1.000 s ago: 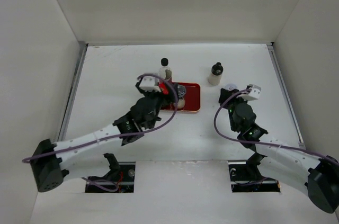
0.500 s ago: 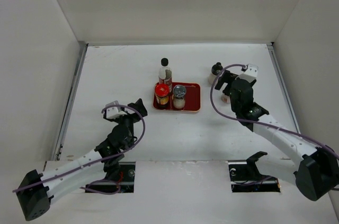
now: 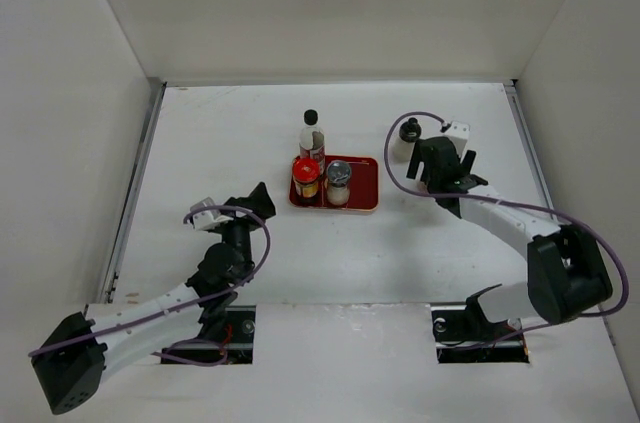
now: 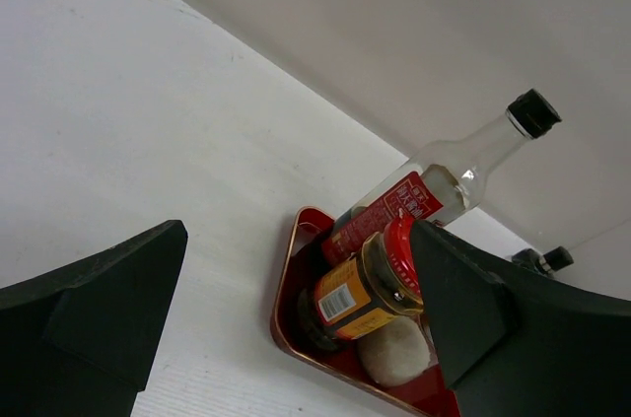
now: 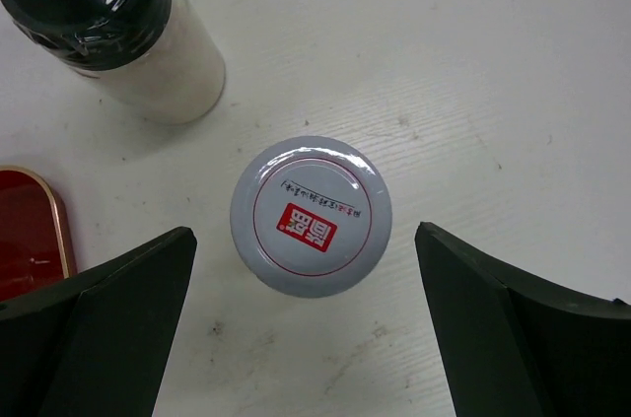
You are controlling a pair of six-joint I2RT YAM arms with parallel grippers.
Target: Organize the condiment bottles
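Note:
A red tray (image 3: 362, 186) carries a red-capped jar (image 3: 306, 176) and a grey-capped shaker (image 3: 339, 178). A tall slim black-capped bottle (image 3: 312, 133) stands in the back of it. My left gripper (image 3: 256, 201) is open and empty, well short of the tray on its near left. Its wrist view shows the jar (image 4: 360, 294), the tall bottle (image 4: 434, 185) and the tray rim (image 4: 281, 313) ahead. My right gripper (image 5: 304, 232) hangs open over a second grey-capped shaker (image 5: 312, 215), one finger on each side, not touching. A squat whitish black-capped bottle (image 5: 128, 28) stands beside that shaker.
White walls close the table at the back and on both sides. The tray's corner (image 5: 30, 230) lies left of the right gripper. The squat bottle (image 3: 405, 138) stands right of the tray, next to the right gripper (image 3: 432, 171).
My left gripper has drawn back from the tray to the near left, uncovering the red-capped jar. My right gripper has come down over the loose shaker, and its jaws have spread.

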